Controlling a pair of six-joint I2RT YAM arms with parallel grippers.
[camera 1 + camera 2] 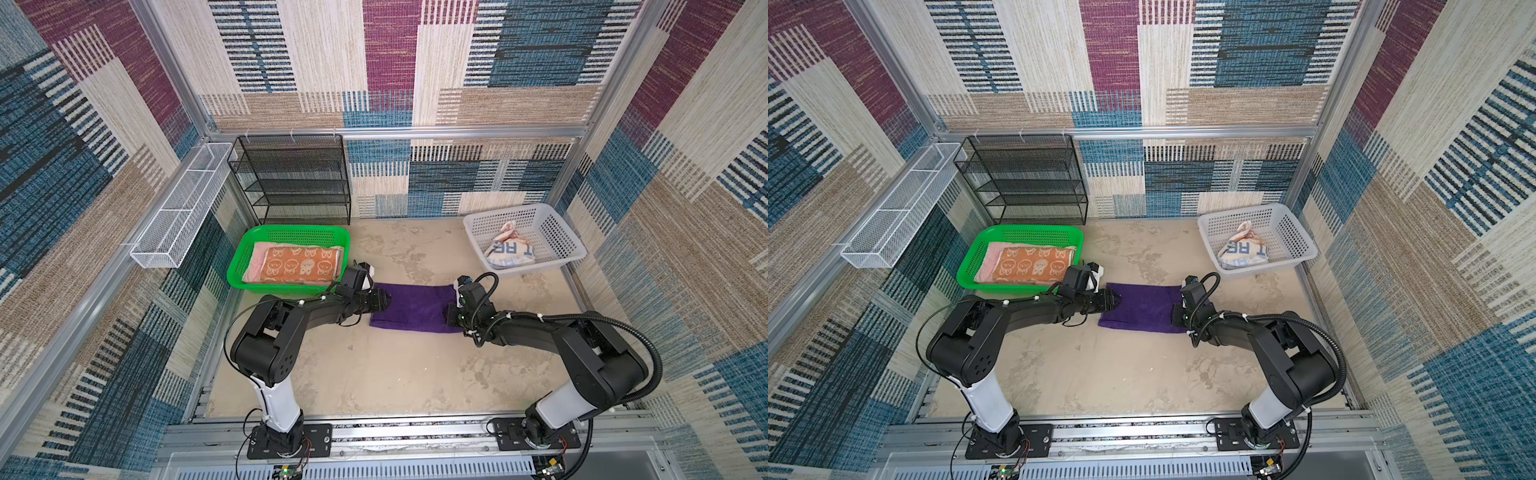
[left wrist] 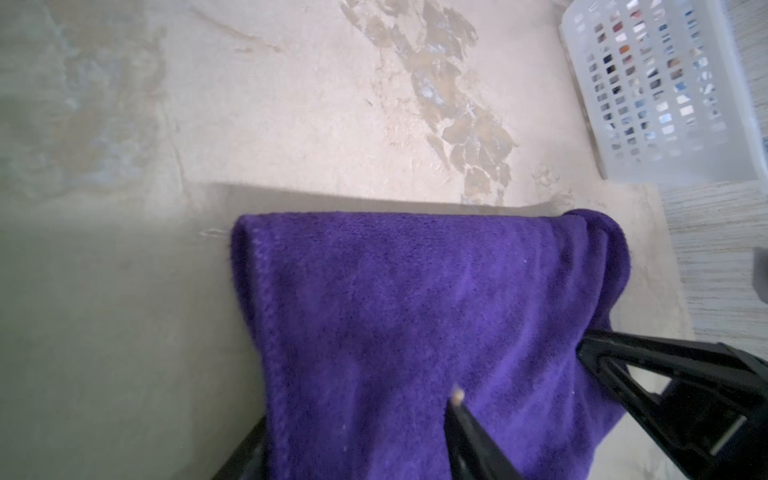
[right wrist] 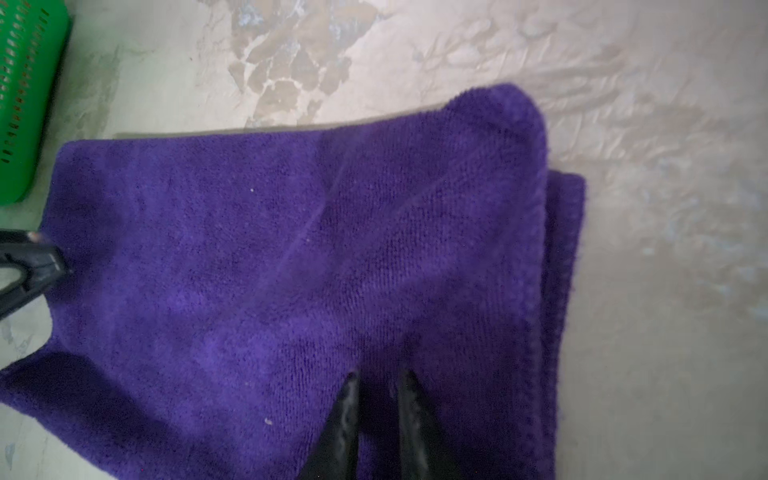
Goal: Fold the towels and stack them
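A: While the purple towel [image 1: 415,305] is lying in the middle of the bench [image 1: 395,374], folded into a long strip, which step are we doing?

B: We are getting it ready for the stack, we think. The right gripper [image 3: 380,376] is sitting on the right end, jaws nearly together, pinching a bit of cloth.

A: And the left gripper [image 1: 384,300]?

B: It is sitting at the left end. Its jaws are standing apart, one fingertip [image 2: 457,397] lying on top of the cloth.

A: What are we needing next?

B: The left jaws are needing a grip too, then the right jaws are letting go and the left gripper is pulling the towel to the left. After that, we are guessing, it is joining the orange towel [image 1: 297,264] and pink towel [image 1: 259,253] in the green basket [image 1: 291,232] near the left back corner. The lettered towel [image 1: 509,249] is waiting, crumpled, in the white basket [image 1: 557,232] at the right back corner.
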